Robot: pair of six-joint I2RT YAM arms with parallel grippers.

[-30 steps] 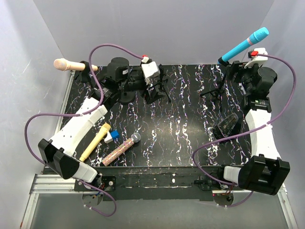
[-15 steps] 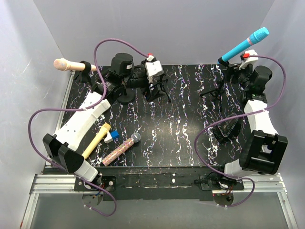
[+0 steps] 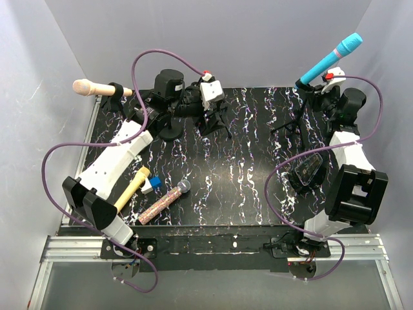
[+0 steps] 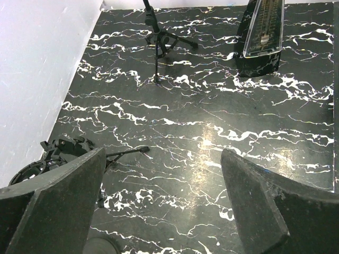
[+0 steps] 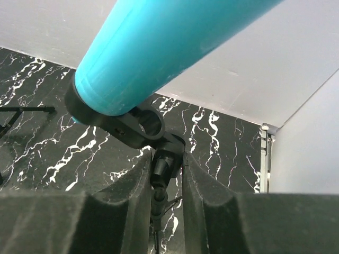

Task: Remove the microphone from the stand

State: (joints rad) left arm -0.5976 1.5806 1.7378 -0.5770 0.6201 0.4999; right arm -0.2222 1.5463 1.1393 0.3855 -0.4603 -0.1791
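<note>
The black, white-veined marble-pattern table (image 3: 251,187) fills the overhead view. The white left arm (image 3: 116,161) reaches from the near left corner towards the far middle. The white right arm (image 3: 352,155) stands folded along the right edge. Looping purple cables (image 3: 58,155) cross both and hide parts of them.

At the far right corner is the black tripod microphone stand (image 3: 293,124). Its clip (image 5: 132,124) carries the turquoise microphone (image 3: 332,57), which is tilted up and out over the far edge. The right wrist view cuts off its head and shows only the lower barrel.

The right gripper (image 5: 166,174) is clenched on the stand's neck just under the clip, with a finger tight against each side. From above it is mostly masked by the wrist.

The left gripper (image 4: 161,159) hangs released with its jaws wide apart and nothing between them. It is over bare table near a second black tripod (image 3: 216,123), of which its own camera catches only a leg and some blurred hardware at the lower left.

A black metronome-shaped case (image 3: 308,171) sits near the right edge, partly behind a cable.

A beige microphone (image 3: 97,88) juts over the far left corner in a clip whose stand is hidden by the left arm.

Near the left arm lie a yellow microphone (image 3: 129,192), a glittery pink microphone with a silver head (image 3: 164,201) and a small blue-and-white block (image 3: 152,185).
</note>
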